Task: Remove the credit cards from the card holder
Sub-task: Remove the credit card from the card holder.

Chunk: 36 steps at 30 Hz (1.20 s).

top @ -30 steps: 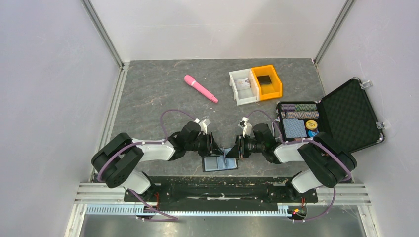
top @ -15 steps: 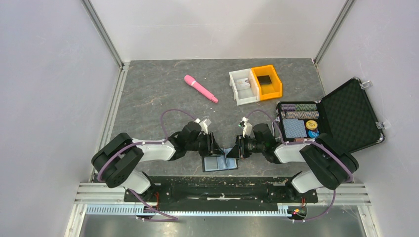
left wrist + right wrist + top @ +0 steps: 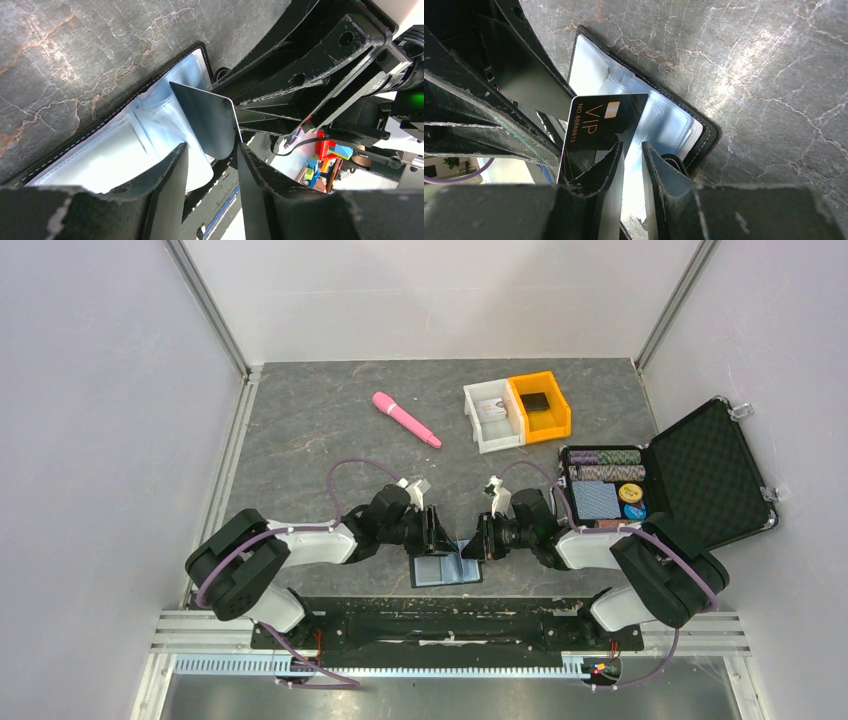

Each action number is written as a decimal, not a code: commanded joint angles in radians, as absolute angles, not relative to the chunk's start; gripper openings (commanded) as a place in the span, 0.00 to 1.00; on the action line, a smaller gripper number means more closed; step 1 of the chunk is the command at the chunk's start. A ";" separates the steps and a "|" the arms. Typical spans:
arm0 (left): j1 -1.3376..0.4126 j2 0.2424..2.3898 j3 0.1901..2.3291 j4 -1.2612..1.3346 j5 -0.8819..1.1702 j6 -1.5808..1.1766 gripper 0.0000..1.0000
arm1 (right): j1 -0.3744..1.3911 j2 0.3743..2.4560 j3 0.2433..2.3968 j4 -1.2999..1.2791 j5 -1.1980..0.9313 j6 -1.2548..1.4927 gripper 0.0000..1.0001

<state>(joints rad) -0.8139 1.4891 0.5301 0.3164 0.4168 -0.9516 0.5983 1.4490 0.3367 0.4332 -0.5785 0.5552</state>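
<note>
Centrally, right gripper [image 3: 631, 147] fingers narrowly parted at black card [image 3: 604, 120] lettered "VIP NO.88888813", pinch cannot be told, left gripper [image 3: 212, 150] fingers spread astride it, card holder [image 3: 445, 570] open flat beneath, six o'clock of table [image 3: 300, 430]

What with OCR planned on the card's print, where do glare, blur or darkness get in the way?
Left wrist: the card holder glares near white, the card shows a dark unprinted face, the left fingers are in shadow. Right wrist: VIP and the number read sharply, though the pockets glare and the right fingers are dark. Top external: evenly lit, but the card is too small to read.
</note>
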 commanded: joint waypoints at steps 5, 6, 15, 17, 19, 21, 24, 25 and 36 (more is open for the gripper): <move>-0.827 1.425 0.557 0.328 0.371 -0.985 0.48 | 0.606 1.433 0.360 0.417 -0.540 0.528 0.22; -0.827 1.421 0.558 0.320 0.366 -0.984 0.48 | 0.606 1.432 0.362 0.416 -0.540 0.526 0.22; -0.827 1.420 0.564 0.293 0.345 -0.973 0.49 | 0.610 1.429 0.360 0.412 -0.535 0.525 0.22; -0.828 1.424 0.566 0.293 0.347 -0.972 0.49 | 0.612 1.427 0.359 0.412 -0.535 0.525 0.22; -0.828 1.424 0.568 0.292 0.347 -0.973 0.45 | 0.614 1.424 0.358 0.412 -0.532 0.525 0.22; -0.828 1.424 0.572 0.284 0.347 -0.967 0.38 | 0.612 1.423 0.358 0.411 -0.531 0.526 0.22; -0.828 1.425 0.574 0.274 0.345 -0.959 0.30 | 0.615 1.420 0.357 0.411 -0.531 0.527 0.21; -0.828 1.425 0.574 0.271 0.342 -0.957 0.27 | 0.615 1.418 0.355 0.411 -0.531 0.526 0.21; -0.828 1.430 0.591 0.204 0.327 -0.922 0.12 | 0.615 1.388 0.353 0.389 -0.515 0.515 0.24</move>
<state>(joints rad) -0.8219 1.4368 0.5571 0.2127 0.3408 -0.9493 0.6113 1.4059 0.3386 0.3847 -0.5362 0.5385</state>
